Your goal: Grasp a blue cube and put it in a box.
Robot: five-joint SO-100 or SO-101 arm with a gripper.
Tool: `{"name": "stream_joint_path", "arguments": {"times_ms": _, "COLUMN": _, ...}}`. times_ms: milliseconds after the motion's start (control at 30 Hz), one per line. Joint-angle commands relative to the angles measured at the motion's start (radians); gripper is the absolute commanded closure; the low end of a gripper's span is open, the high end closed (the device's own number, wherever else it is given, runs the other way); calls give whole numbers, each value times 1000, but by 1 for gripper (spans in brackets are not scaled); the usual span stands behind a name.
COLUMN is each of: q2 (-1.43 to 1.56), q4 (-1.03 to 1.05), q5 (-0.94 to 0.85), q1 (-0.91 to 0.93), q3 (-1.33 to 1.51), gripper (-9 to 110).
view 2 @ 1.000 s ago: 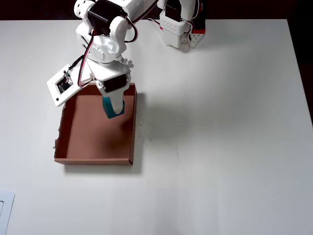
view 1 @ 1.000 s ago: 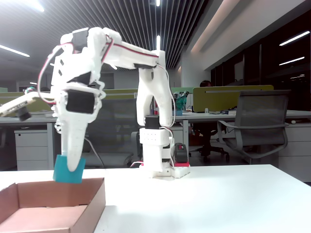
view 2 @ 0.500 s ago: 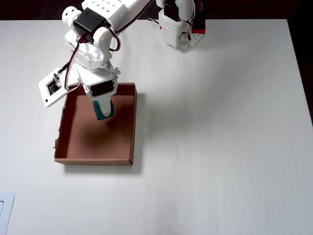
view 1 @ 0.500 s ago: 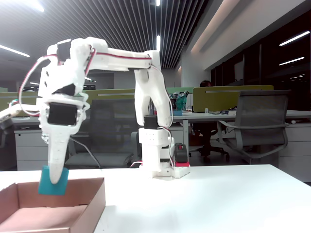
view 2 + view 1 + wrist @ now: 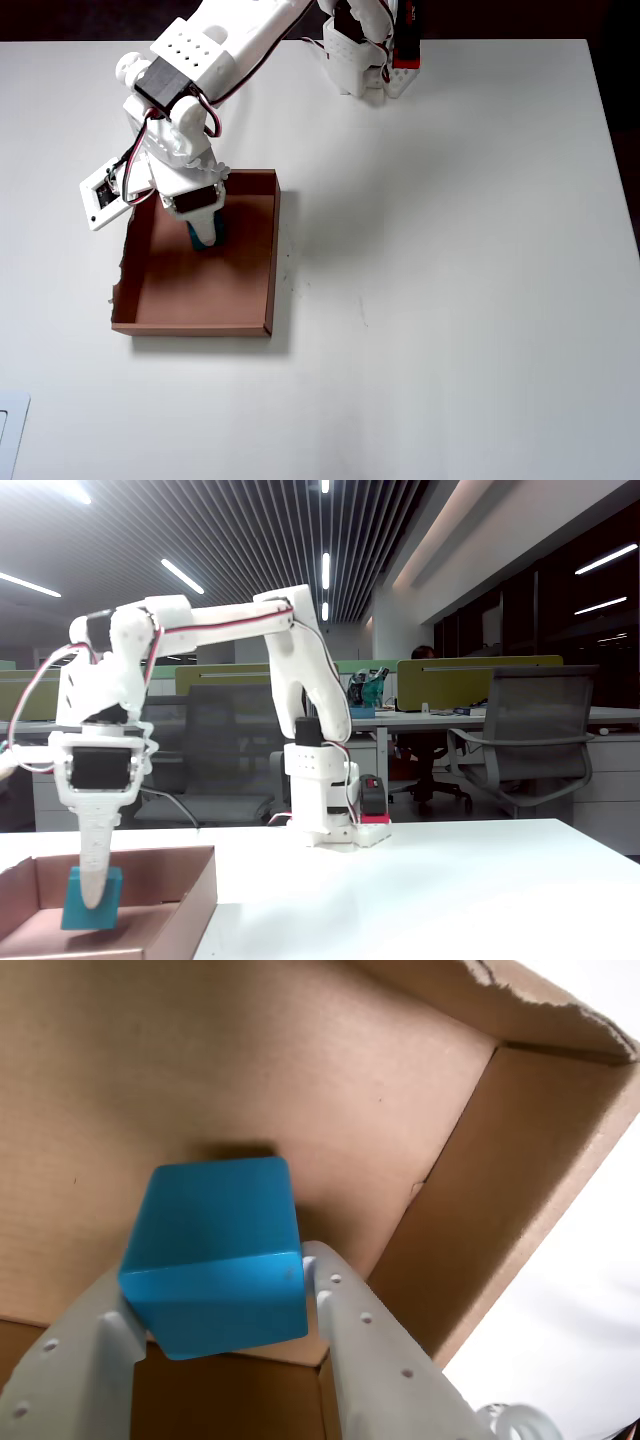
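The blue cube (image 5: 215,1255) sits slightly tilted between my gripper's (image 5: 215,1278) two white fingers, which press on its sides. It hangs low over the floor of the brown cardboard box (image 5: 250,1060), near the wall closest to the arm's base. In the fixed view the gripper (image 5: 97,905) points straight down into the box (image 5: 205,890) with the cube (image 5: 72,908) at its tip; I cannot tell whether the cube touches the floor. In the overhead view the arm hides most of the cube (image 5: 211,240), which lies in the upper half of the box (image 5: 272,250).
The box stands on a white table (image 5: 450,250), left of centre in the overhead view; its left wall (image 5: 118,285) is torn. The arm's base (image 5: 365,60) is at the table's far edge. A white flat object (image 5: 10,430) lies at the bottom left corner.
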Motion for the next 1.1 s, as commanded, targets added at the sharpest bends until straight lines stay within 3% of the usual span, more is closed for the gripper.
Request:
{"name": "stream_joint_path", "arguments": {"times_ms": 0, "q2": -8, "q4": -12, "q5": -9, "q1": 11, "q3": -48, "gripper": 88}}
{"name": "stream_joint_path", "arguments": {"times_ms": 700, "q2": -44, "q4": -6, "q5": -9, "q1": 32, "q3": -6, "gripper": 87}}
{"name": "stream_joint_path", "arguments": {"times_ms": 1067, "q2": -37, "q4": 12, "q5": -9, "q1": 25, "q3": -11, "gripper": 78}}
